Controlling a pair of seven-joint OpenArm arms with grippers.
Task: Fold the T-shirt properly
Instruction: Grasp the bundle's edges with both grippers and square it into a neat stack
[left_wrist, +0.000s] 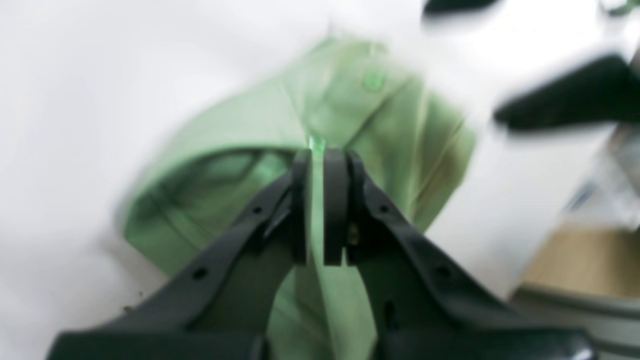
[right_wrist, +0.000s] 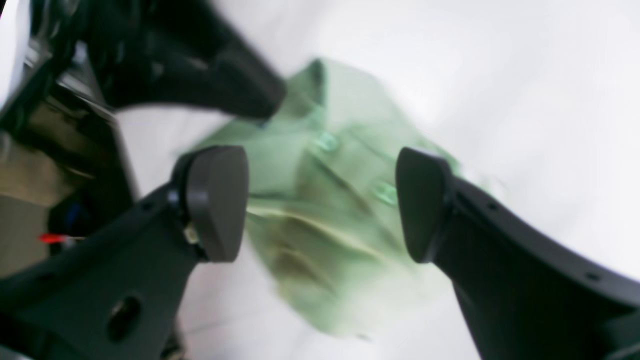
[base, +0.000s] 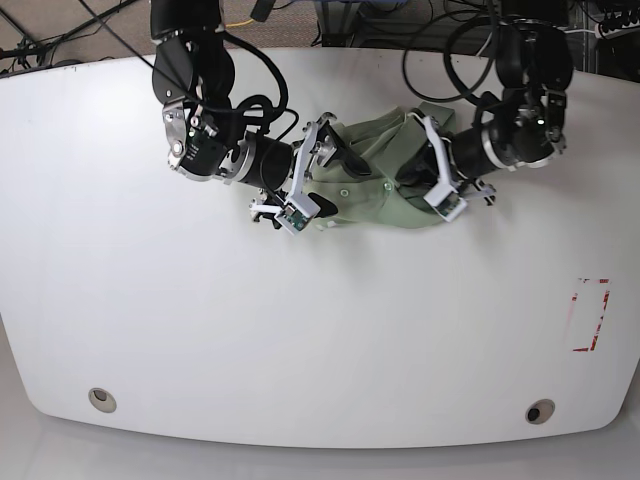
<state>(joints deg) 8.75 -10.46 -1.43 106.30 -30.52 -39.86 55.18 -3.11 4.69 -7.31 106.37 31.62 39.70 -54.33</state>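
Button-up shirt (base: 375, 185) bunched at far middle of white table (base: 300, 330), between both arms. Left gripper (left_wrist: 316, 160) pinches fold of green cloth, likely to carry it over. Right gripper (right_wrist: 322, 200) spread wide just above cloth, holding nothing. Cables (base: 440, 40) behind table; red-marked rectangle (base: 590, 315) near one edge.

Robotics lab or test bench, not a home. White rounded surface (base: 300, 330) with two round fittings (base: 101, 399) near its front edge and a red-marked rectangle (base: 589, 315) at one side. Two black robot arms (base: 200, 110) mounted at the far edge. Loose black cables (base: 440, 50) trail behind them; a power strip (base: 610, 30) sits at the far corner.
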